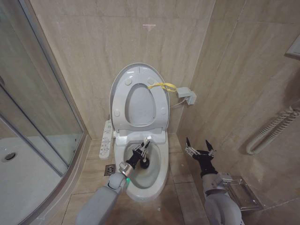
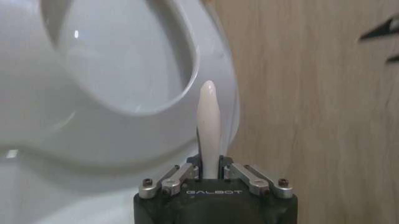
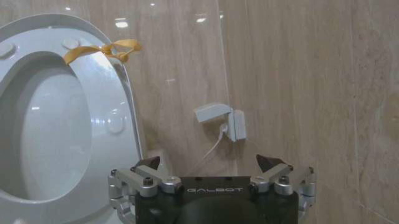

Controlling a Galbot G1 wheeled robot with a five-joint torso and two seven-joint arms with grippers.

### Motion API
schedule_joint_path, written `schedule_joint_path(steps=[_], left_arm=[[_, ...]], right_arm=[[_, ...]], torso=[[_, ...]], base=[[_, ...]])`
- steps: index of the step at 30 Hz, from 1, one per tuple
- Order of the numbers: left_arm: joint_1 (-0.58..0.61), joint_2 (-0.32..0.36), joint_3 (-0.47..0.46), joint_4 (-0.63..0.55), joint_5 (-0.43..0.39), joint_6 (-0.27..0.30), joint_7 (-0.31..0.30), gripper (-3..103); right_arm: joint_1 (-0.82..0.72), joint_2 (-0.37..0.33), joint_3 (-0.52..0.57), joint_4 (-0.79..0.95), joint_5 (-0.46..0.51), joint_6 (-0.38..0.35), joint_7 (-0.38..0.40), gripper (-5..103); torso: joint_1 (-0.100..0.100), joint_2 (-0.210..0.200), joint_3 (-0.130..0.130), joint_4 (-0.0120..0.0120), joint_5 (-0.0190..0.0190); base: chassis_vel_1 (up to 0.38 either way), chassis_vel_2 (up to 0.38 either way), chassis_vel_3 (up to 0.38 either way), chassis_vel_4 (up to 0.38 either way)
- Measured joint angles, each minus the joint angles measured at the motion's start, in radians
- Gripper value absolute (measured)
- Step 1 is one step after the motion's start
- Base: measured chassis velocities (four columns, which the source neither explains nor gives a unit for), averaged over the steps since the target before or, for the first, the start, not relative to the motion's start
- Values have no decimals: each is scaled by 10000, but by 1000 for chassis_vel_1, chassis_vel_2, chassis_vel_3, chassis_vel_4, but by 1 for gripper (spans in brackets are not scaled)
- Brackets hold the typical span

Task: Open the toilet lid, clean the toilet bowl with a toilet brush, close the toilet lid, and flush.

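The toilet lid [image 1: 140, 103] stands raised against the wall with the ring seat [image 1: 122, 98] in front of it; a yellow loop [image 1: 161, 86] hangs at its edge. Below lies the open toilet bowl [image 1: 140, 193]. My left gripper [image 1: 140, 152] hovers over the bowl, shut on the toilet brush's white handle [image 2: 208, 126]; the dark bristle head [image 1: 144, 164] points down inside the bowl. To the right of the bowl, above the floor, my right gripper [image 1: 199, 149] is open and holds nothing. Its wrist view shows its open fingers [image 3: 269, 163], the lid [image 3: 56, 135] and the loop [image 3: 103, 49].
A glass shower enclosure [image 1: 42, 108] and white tray [image 1: 23, 173] fill the left. A long button panel [image 1: 107, 138] sits left of the bowl, near a floor drain [image 1: 109, 169]. A white wall box [image 1: 187, 96], a coiled hose [image 1: 272, 129] and a clear shelf [image 1: 243, 190] are on the right.
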Motion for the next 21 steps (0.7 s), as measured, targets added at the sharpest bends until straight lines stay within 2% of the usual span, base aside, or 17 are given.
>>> schedule_joint_path(steps=[8, 12, 18, 21], left_arm=[[983, 177, -401, -1708, 443, 127, -225, 17], [1638, 346, -778, -2643, 1087, 255, -574, 17], [2158, 610, -1055, -3735, 1327, 476, -877, 17], [2693, 863, -1331, -4723, 1409, 644, -1029, 17]], right_arm=[[0, 0, 0, 0, 0, 0, 0, 100], [0, 0, 0, 0, 0, 0, 0, 100], [0, 0, 1, 0, 0, 0, 0, 100], [0, 0, 1, 0, 0, 0, 0, 100]], torso=[[0, 0, 0, 4, 0], [0, 0, -1, 3, 0], [0, 0, -1, 3, 0], [0, 0, -1, 4, 0]], base=[[0, 0, 0, 0], [0, 0, 0, 0], [0, 0, 0, 0], [0, 0, 0, 0]])
